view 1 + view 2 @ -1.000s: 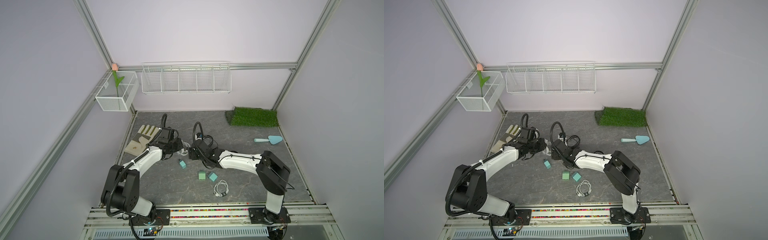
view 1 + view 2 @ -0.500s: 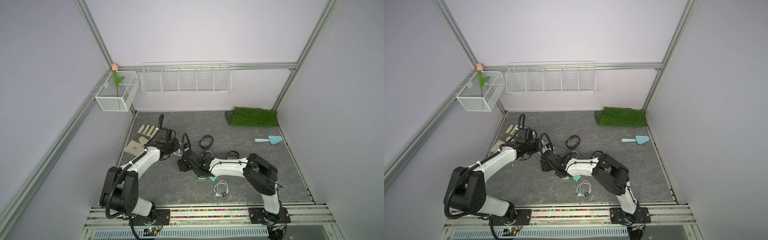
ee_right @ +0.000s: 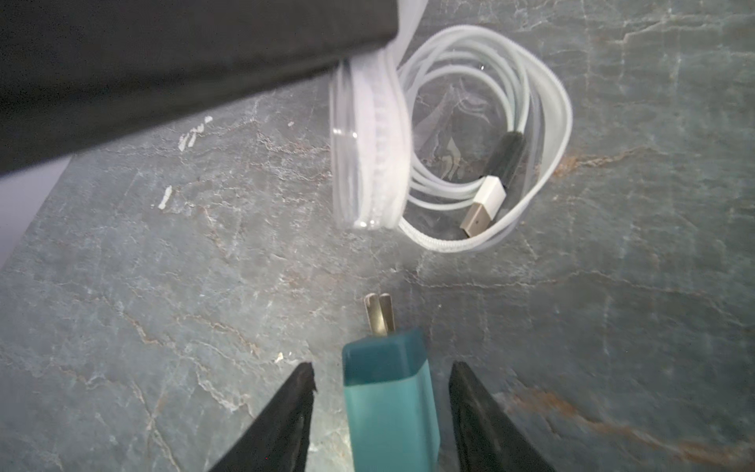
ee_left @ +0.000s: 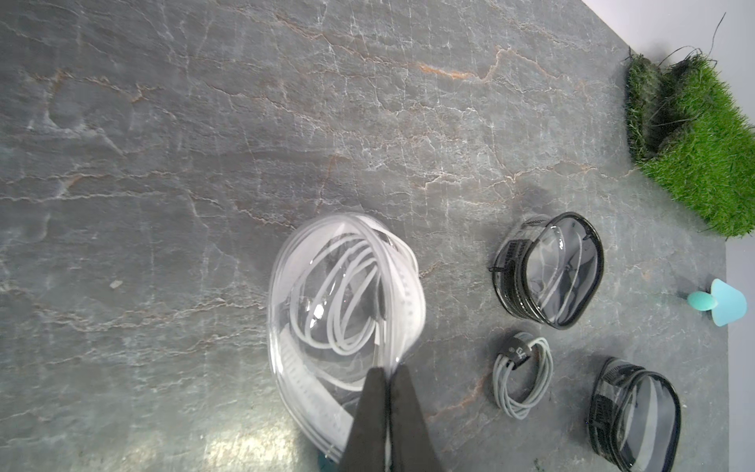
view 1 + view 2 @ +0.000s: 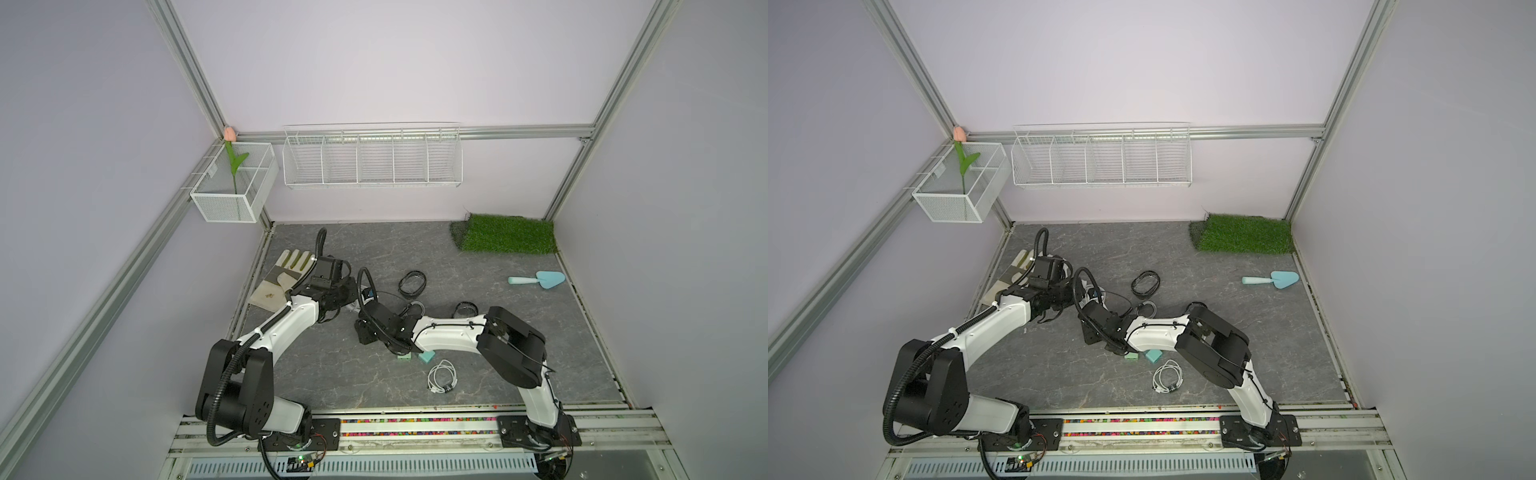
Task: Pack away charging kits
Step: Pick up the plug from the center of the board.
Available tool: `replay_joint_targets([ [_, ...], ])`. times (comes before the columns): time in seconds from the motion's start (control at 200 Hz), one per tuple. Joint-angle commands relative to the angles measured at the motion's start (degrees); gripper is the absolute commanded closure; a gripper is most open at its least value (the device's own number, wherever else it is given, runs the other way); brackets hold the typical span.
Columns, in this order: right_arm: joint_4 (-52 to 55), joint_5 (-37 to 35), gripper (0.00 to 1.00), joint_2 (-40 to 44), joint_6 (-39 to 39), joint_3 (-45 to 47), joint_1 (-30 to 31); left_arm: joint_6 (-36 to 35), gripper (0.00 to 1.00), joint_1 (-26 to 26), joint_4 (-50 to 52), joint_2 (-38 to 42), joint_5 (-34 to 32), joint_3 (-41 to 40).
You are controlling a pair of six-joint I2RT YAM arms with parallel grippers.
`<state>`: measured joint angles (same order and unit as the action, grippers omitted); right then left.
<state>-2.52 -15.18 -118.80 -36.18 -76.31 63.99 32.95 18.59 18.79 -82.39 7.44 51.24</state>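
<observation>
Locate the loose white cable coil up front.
In both top views the white cable coil lies front-centre, just in front of the teal charger block.

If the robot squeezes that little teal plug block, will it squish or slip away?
Probably no squish: the teal block looks like hard plastic with straight edges. Its smooth sides might slip a bit between the open jaws of the right gripper. It probably won't roll, being boxy, and it is likely light, being so small.
</observation>
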Motion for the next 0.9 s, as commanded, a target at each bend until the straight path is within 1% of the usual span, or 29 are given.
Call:
replay_joint_targets([
  [0.0, 1.7, -1.0, 0.47, -0.8, -0.3, -0.6, 0.6, 0.7, 1.00, -0.2, 0.2, 1.3, 0.5, -0.3],
  [0.19, 2.3, -1.8, 0.58, -0.6, -1.0, -0.1, 0.6, 0.8, 1.00, -0.2, 0.2, 1.5, 1.1, -0.4],
  [0.285, 2.1, -1.4, 0.60, -0.7, -1.3, -0.1, 0.6, 0.9, 1.00, -0.2, 0.0, 1.7, 1.3, -0.6],
  [0.35, 2.0, -1.2, 0.59, -0.9, -1.6, -0.3, 0.6, 0.9, 1.00, -0.2, 0.0, 1.7, 1.4, -0.7],
  [0.47, 2.3, -0.8, 0.52, -1.9, -2.2, -0.7, 0.5, 0.9, 1.00, -0.2, 0.1, 1.7, 1.6, -0.7],
  [0.5, 2.2, -0.8, 0.51, -2.0, -2.3, -0.8, 0.6, 0.9, 1.00, -0.2, 0.1, 1.7, 1.5, -0.7],
  [0.565, 2.1, -0.8, 0.58, -2.0, -2.7, -0.5, 0.6, 0.9, 1.00, -0.2, -0.1, 1.6, 1.7, -0.8],
  [0.615, 2.0, -1.2, 0.65, -1.5, -3.0, 0.0, 0.6, 1.0, 1.00, -0.2, -0.2, 1.4, 1.6, -0.8],
  [0.65, 1.7, -1.7, 0.68, -0.9, -3.2, 0.6, 0.5, 1.1, 1.00, -0.2, 0.1, 1.3, 1.6, -0.8],
  [0.76, -0.4, -2.8, 0.71, 2.8, -4.7, 4.6, 0.0, 2.1, 1.00, -0.1, 1.4, 0.4, 2.1, -0.5],
  [0.845, -4.3, -0.9, 0.73, 6.1, -7.5, 9.3, -1.8, 3.4, 1.00, -0.2, 2.3, 0.3, 2.8, -0.8],
  [0.895, -6.8, 0.0, 0.74, 7.7, -9.2, 12.1, -3.1, 3.7, 1.00, -0.2, 1.8, 0.4, 4.4, -1.2],
])
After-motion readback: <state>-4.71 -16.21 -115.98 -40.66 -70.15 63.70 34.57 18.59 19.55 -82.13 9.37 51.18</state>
